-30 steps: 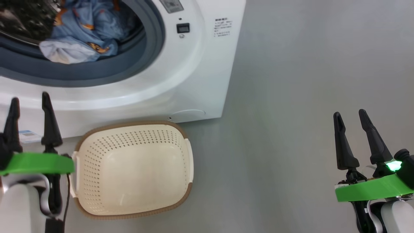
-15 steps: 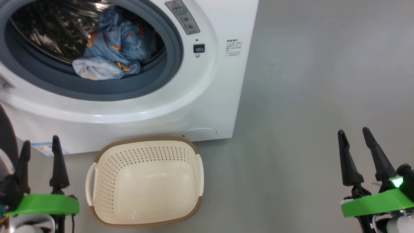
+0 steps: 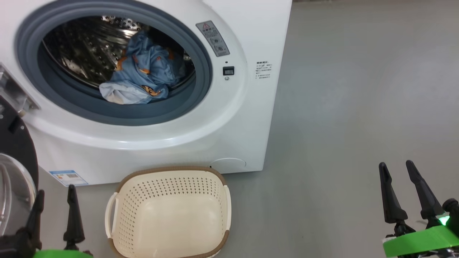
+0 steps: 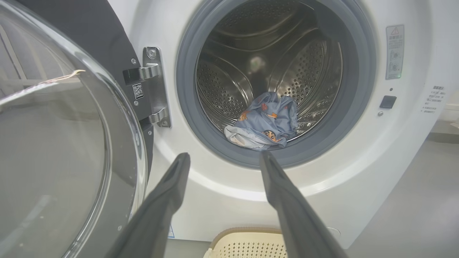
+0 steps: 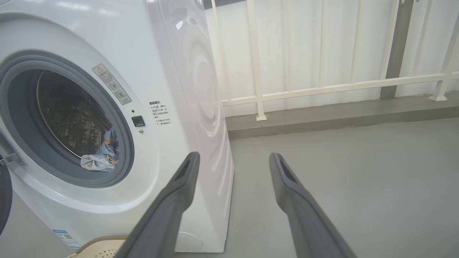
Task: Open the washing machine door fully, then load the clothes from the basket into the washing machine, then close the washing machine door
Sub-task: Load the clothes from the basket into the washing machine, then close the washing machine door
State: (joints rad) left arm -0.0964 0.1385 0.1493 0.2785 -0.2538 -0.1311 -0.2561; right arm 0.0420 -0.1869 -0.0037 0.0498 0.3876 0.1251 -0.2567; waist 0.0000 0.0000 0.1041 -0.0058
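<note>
The white washing machine (image 3: 251, 118) stands with its round opening uncovered. The clothes (image 3: 143, 77), light blue with orange prints, lie bunched at the drum's front lip, also seen as clothes (image 4: 265, 122) and clothes (image 5: 104, 157). The black washing machine door (image 3: 14, 172) with its glass bowl (image 4: 53, 154) hangs swung out on the left by its metal hinge (image 4: 154, 86). The cream basket (image 3: 168, 215) sits on the floor before the machine with nothing in it. My left gripper (image 3: 53, 191) is open beside the basket's left, near the door. My right gripper (image 3: 396, 169) is open, far right over bare floor.
Grey floor (image 3: 358, 107) spreads to the right of the machine. A white railing (image 5: 322, 87) with a low kerb runs along the wall behind. A blue label (image 3: 68, 177) is stuck low on the machine's front.
The head camera has tilted up, so machine, basket and both grippers sit lower in the picture. The door's edge has come into view at left. Clothes and basket stay put.
</note>
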